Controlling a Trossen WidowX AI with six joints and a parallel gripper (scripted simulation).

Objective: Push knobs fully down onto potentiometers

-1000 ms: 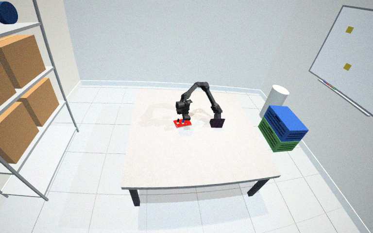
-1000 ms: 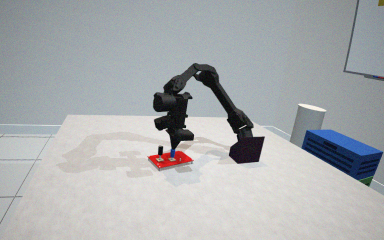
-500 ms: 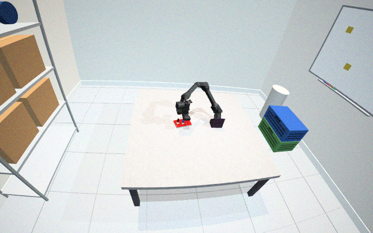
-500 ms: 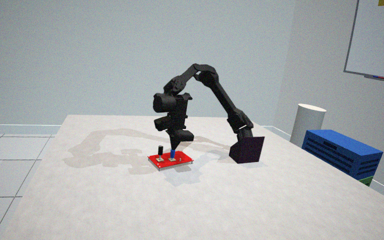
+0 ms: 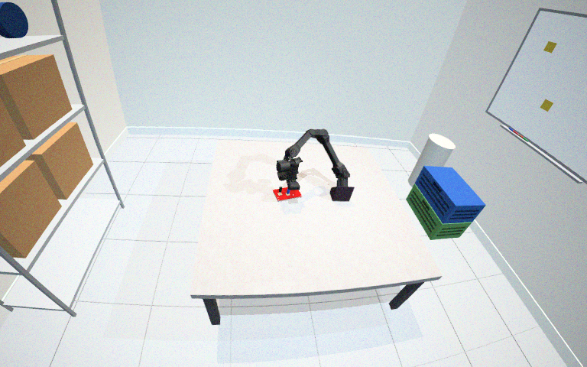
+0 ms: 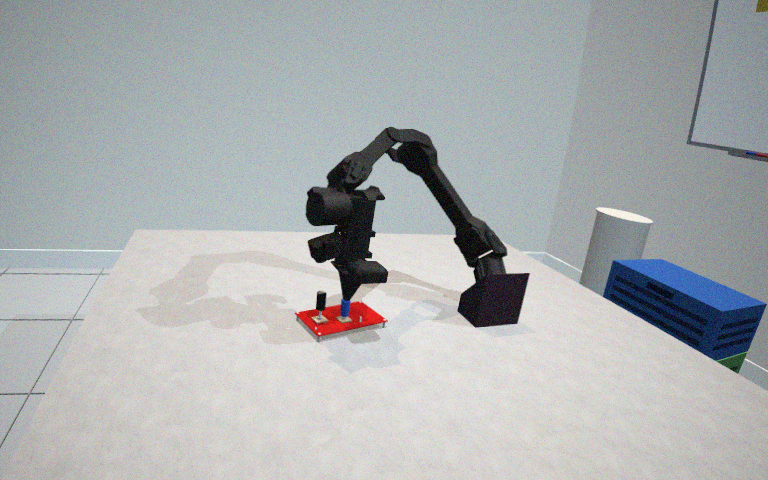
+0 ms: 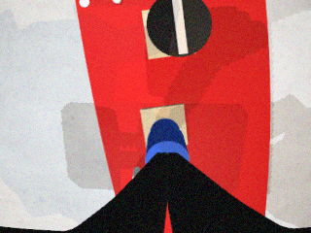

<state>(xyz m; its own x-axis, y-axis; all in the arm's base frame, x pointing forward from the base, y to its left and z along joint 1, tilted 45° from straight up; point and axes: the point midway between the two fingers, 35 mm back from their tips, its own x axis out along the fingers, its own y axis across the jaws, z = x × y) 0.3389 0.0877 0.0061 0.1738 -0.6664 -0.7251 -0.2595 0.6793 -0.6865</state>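
Presently, this is what we see:

Board: we find the red circuit board [image 6: 362, 316] standing on short legs on the white table [image 6: 396, 407], near the table's middle and to the left of our arm's dark base block [image 6: 493, 298] in the exterior view.

Blue knob: the blue knob [image 7: 166, 142] sits on the nearer potentiometer [image 7: 151, 118], whose tan body shows around it in the wrist view; in the exterior view the blue knob stands upright on the board directly under our gripper.

Black knob: the black knob [image 7: 178, 23], with a pale stripe across its top, sits on the farther potentiometer [image 7: 150, 49]; in the exterior view it stands upright on a thin shaft just left of the blue one, apart from our gripper, its top higher than the blue knob's.

Gripper: our gripper [image 7: 166, 175] points straight down over the board, its tip meeting the top of the blue knob.

Fingers: our two black fingers are pressed together with only a thin seam between them, and nothing is pinched in that seam; the joined tip rests on the blue knob from above.

Arm: our arm [image 6: 436, 181] arches up from the base and bends down to the board.

Surroundings: a white cylinder [image 6: 614, 243] and a blue crate [image 6: 679, 302] stand off the table's right side; a shelf of cardboard boxes [image 5: 30, 95] stands at left in the top view.
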